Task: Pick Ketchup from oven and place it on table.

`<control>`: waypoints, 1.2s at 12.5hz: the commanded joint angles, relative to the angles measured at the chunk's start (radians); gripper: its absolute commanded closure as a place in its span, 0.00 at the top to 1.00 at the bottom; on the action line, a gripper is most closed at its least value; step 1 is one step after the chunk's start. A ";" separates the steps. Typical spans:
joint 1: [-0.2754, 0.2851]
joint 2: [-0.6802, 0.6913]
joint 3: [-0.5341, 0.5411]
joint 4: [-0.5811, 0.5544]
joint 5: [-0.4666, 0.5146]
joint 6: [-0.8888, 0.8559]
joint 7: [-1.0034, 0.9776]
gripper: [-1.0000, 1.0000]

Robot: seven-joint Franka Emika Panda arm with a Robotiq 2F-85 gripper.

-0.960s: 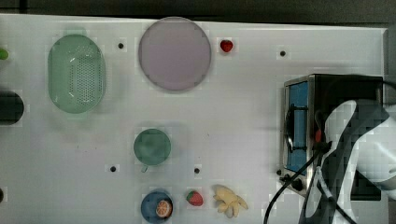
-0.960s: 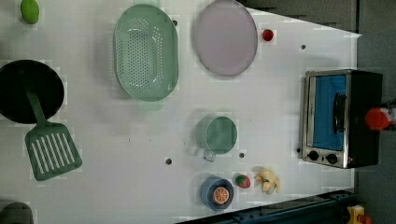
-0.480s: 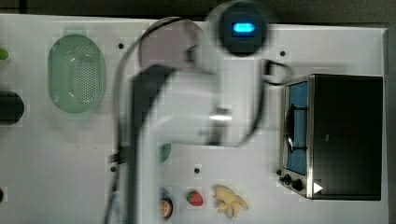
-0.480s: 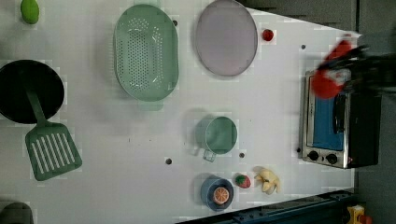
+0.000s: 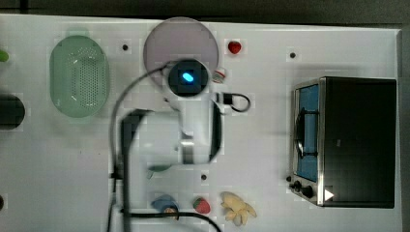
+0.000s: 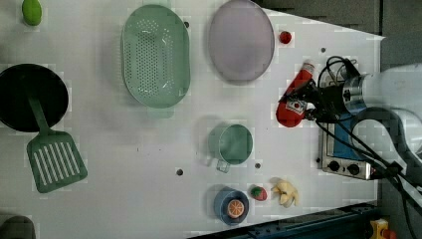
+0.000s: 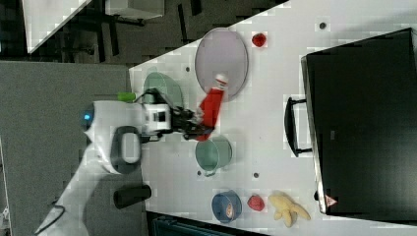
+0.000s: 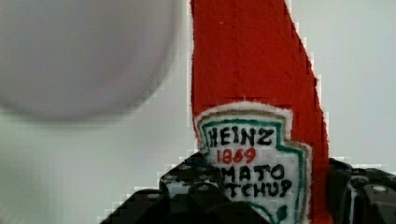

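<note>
Plainly "HEINZ 1869" on Ketchup [image 8: 252,93]

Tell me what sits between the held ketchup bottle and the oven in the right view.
Nothing: in the right view bare white table runs from the Ketchup, clamped in the gripper, across to the oven and its handle.

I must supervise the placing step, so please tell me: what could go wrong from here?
1. The hand grips the ketchup bottle near its base, so the bottle may tip when released.
2. The lilac plate lies close by in the left view; the bottle's cap could end up on it, not on the table.
3. The green cup sits close to the bottle in the right view and could be bumped.
</note>
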 commanded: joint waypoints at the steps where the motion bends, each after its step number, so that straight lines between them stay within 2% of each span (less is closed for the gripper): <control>1: -0.066 -0.023 -0.015 -0.065 0.007 0.052 0.028 0.61; 6: -0.066 0.104 -0.029 -0.113 0.007 0.219 0.028 0.63; 7: -0.066 0.124 -0.029 -0.114 0.007 0.245 0.028 0.71; 9: -0.066 0.143 -0.030 -0.114 0.008 0.289 0.031 0.97; 10: -0.066 0.130 -0.033 -0.108 0.008 0.294 0.034 1.00; 12: -0.066 0.063 -0.034 -0.100 0.009 0.269 0.080 1.00; 15: -0.064 -0.087 -0.034 -0.030 0.009 0.123 0.132 1.00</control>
